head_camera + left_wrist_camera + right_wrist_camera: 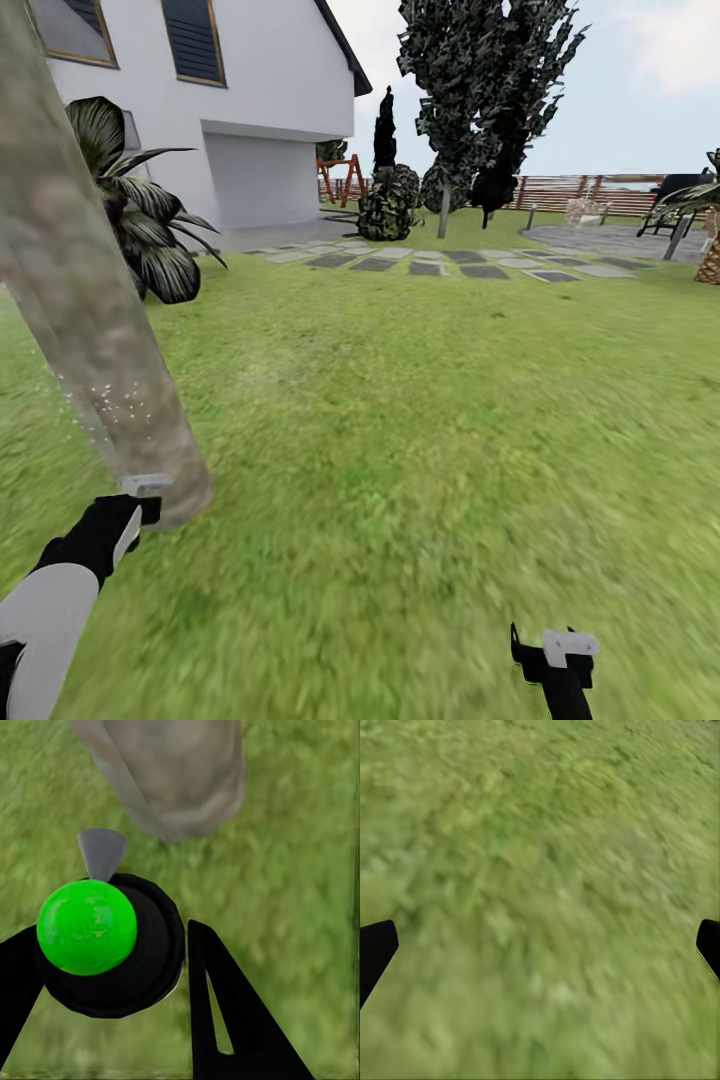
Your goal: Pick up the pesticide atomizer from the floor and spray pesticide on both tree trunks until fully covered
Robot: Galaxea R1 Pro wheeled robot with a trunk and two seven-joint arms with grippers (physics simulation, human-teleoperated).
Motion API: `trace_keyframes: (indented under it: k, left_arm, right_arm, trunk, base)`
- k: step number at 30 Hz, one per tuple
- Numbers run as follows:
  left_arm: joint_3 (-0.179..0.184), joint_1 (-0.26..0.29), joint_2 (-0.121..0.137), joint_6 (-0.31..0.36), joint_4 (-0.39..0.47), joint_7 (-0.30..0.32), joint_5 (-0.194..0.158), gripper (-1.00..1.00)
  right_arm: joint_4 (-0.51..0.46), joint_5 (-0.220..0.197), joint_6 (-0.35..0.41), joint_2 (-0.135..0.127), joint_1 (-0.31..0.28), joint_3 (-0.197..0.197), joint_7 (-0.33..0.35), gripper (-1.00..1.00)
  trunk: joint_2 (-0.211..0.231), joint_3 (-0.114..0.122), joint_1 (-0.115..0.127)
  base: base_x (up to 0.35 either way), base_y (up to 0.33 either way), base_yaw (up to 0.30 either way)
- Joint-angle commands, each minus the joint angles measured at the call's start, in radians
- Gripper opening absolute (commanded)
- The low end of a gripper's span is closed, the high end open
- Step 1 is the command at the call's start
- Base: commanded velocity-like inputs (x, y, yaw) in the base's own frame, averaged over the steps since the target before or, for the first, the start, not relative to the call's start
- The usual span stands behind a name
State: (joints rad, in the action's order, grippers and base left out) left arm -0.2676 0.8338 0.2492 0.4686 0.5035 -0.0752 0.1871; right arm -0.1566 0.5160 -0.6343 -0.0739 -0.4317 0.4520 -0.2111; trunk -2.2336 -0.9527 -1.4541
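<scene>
The left gripper (105, 982) has its fingers clamped on the pesticide atomizer (101, 941), nozzle aimed at the base of the tree trunk (85, 300), which leans at ten o'clock in the head view, with white pesticide (125, 410) specks low on the bark. The right gripper (540, 945) hangs with fingers apart over the floor (420, 420). Risk: spray aimed this low likely leaves the upper trunk uncovered, and the nozzle, near the bark, may strike it.
</scene>
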Motion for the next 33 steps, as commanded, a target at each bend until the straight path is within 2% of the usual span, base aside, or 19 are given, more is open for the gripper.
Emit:
trace_keyframes:
  k: [1, 3, 8, 33]
  left_arm:
    - [-0.002, 0.001, 0.000, 0.031, 0.005, 0.004, 0.011, -1.00]
    - [-0.001, 0.003, 0.004, 0.059, 0.010, 0.004, 0.011, -1.00]
    - [-0.001, 0.004, 0.005, 0.065, 0.009, 0.005, 0.011, -1.00]
    - [-0.001, 0.008, -0.005, 0.064, 0.012, 0.005, 0.007, -1.00]
  right_arm:
    - [0.002, 0.010, -0.002, -0.001, -0.001, 0.004, -0.007, 1.00]
    - [0.002, 0.010, -0.002, -0.001, -0.001, 0.004, -0.007, 1.00]
    - [0.002, 0.010, -0.002, -0.001, -0.001, 0.005, -0.007, 1.00]
    - [0.002, 0.010, -0.002, -0.001, -0.001, 0.005, -0.007, 1.00]
  trunk:
    - [0.000, -0.001, 0.000]
    - [0.000, -0.001, 0.000]
    - [0.000, -0.001, 0.000]
    - [0.000, -0.001, 0.000]
  base:
    - [0.213, -0.219, 0.001]
    - [0.213, -0.219, 0.000]
    - [0.213, -0.219, 0.048]
    - [0.148, -0.241, 0.274]
